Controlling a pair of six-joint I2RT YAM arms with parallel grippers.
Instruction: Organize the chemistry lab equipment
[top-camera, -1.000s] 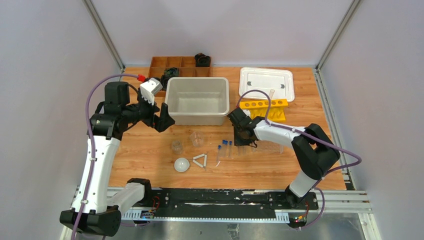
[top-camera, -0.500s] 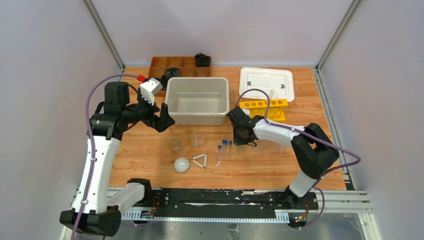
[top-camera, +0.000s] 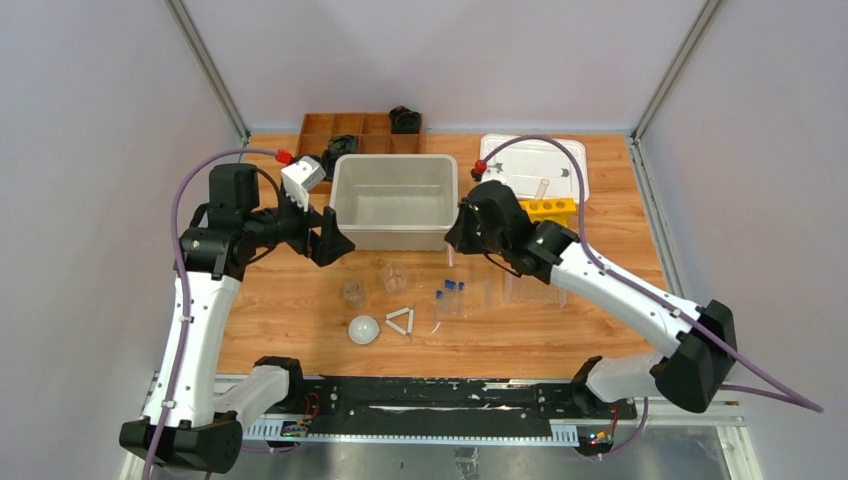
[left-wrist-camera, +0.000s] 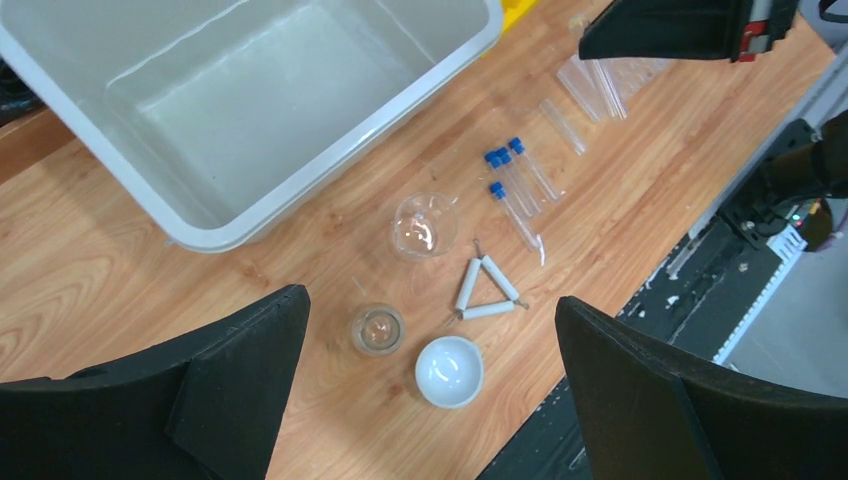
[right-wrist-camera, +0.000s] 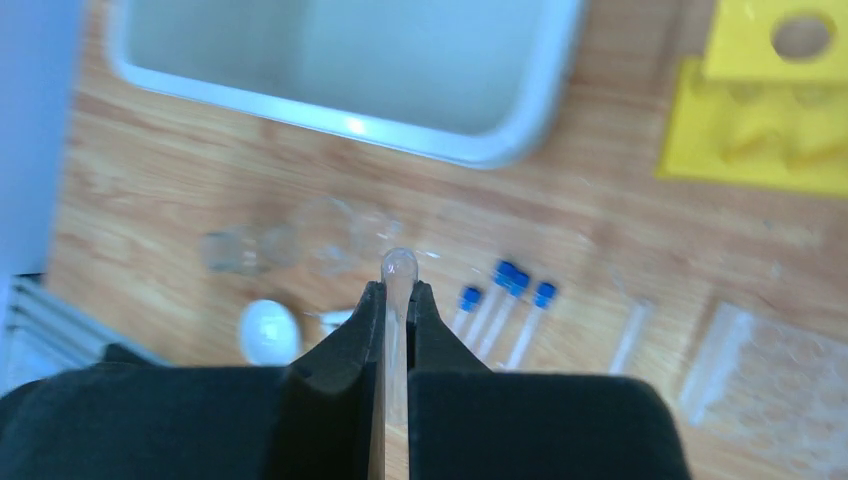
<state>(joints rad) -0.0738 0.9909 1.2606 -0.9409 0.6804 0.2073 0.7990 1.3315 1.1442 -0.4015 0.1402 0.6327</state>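
Note:
My right gripper (right-wrist-camera: 397, 296) is shut on a thin clear tube (right-wrist-camera: 397, 268) whose rounded end sticks out past the fingertips. In the top view it (top-camera: 463, 233) hangs above the table by the white bin's right front corner. Four blue-capped tubes (top-camera: 450, 297) lie on the table, with the clear plastic rack (top-camera: 535, 290) to their right. The yellow rack (top-camera: 550, 208) stands behind my right arm. Two small beakers (left-wrist-camera: 424, 225), the white triangle (left-wrist-camera: 486, 289) and the white dome (left-wrist-camera: 449, 371) lie under my left gripper (left-wrist-camera: 430, 297), which is open and empty, held high.
A large white bin (top-camera: 395, 200) stands at mid table. A white flat lid (top-camera: 532, 165) lies at the back right. A brown wooden divided tray (top-camera: 345, 128) with black coiled objects stands at the back left. Loose clear tubes (left-wrist-camera: 590, 90) lie by the clear rack.
My right arm has risen from the table near the clear rack and swung back toward the bin's right corner, carrying the clear tube. The left arm has stayed still.

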